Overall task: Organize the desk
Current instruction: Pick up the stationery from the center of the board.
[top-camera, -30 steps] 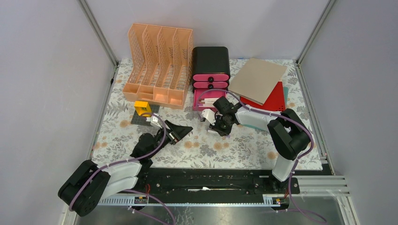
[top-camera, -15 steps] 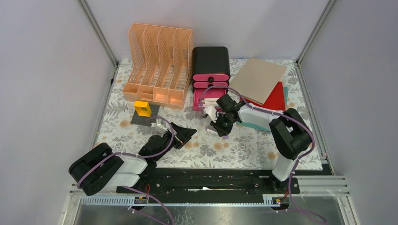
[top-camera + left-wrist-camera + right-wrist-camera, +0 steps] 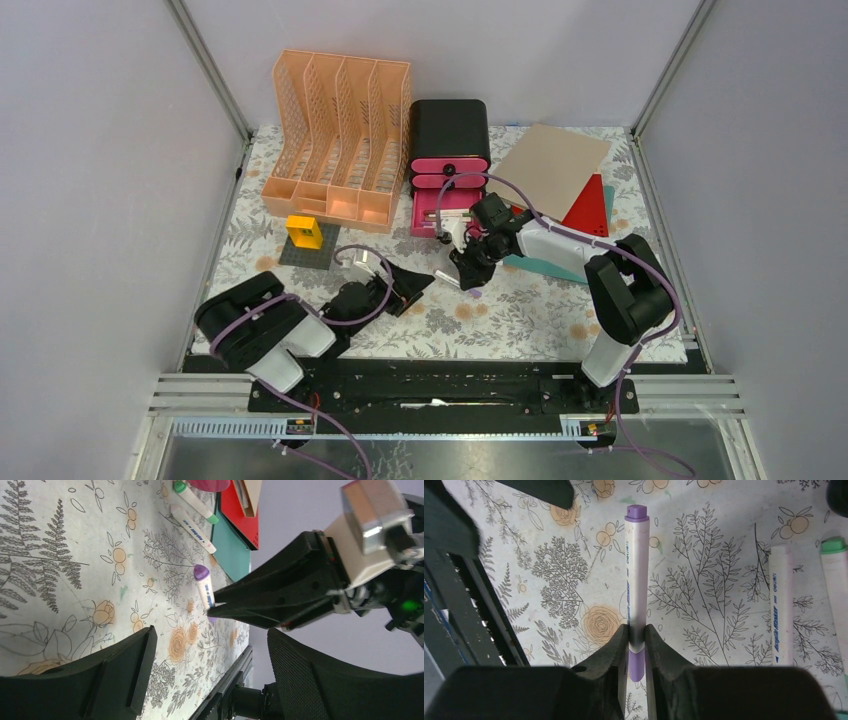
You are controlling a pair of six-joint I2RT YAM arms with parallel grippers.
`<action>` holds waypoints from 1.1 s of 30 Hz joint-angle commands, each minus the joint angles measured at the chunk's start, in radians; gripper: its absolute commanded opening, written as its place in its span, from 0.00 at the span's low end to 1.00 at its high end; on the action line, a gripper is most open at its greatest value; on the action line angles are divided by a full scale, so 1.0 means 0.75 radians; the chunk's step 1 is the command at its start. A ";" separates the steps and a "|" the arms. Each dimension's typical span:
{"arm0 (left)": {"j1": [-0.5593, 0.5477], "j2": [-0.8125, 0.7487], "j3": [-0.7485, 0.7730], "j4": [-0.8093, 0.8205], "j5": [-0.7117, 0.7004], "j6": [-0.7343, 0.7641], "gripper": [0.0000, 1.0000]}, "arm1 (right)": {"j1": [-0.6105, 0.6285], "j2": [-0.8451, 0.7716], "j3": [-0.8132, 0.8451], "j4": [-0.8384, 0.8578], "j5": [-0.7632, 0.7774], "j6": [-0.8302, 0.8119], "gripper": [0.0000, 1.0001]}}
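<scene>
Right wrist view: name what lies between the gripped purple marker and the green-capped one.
A white marker with blue lettering, flat on the desk; the right wrist view shows it.

Floral desk (image 3: pixel 520 312), file rack (image 3: pixel 335 140), drawer box (image 3: pixel 448 128)

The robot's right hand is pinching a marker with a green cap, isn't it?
Not quite. The right gripper is pinching a marker, but its cap is purple, not green. The right wrist view shows it. A green-capped marker lies apart on the desk, with nothing gripping it.
</scene>
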 commanded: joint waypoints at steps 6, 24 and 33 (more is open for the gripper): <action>-0.027 0.333 0.188 0.313 0.015 -0.051 0.78 | -0.008 -0.061 0.034 -0.003 -0.196 0.048 0.00; -0.044 0.416 0.279 0.341 0.094 -0.050 0.00 | -0.008 -0.063 0.042 -0.020 -0.183 0.028 0.00; -0.040 0.160 0.267 0.043 0.047 0.247 0.00 | -0.009 -0.191 0.062 -0.153 -0.101 -0.168 0.68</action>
